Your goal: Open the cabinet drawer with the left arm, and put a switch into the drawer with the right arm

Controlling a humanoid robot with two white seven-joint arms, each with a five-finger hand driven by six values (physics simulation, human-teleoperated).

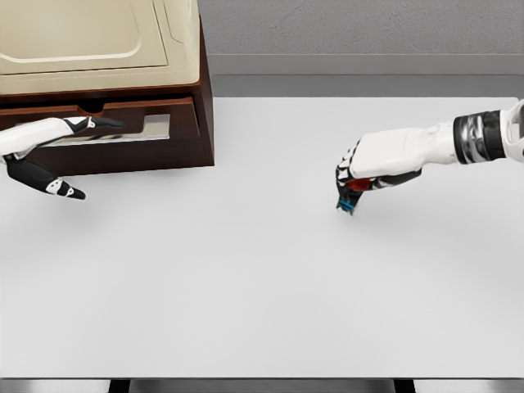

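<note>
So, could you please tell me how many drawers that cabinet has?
1 visible: the drawer low in the cabinet front at upper left, pulled partly open by the left hand. More may be hidden.

The flat rectangular table [246, 286] is plain white. The boxy wooden cabinet [164, 151] is dark reddish brown with a glossy cream top panel. Both five-finger hands, left [45, 151] and right [368, 168], are white with black joints. The small switch [350, 196] shows red, blue and black.
</note>
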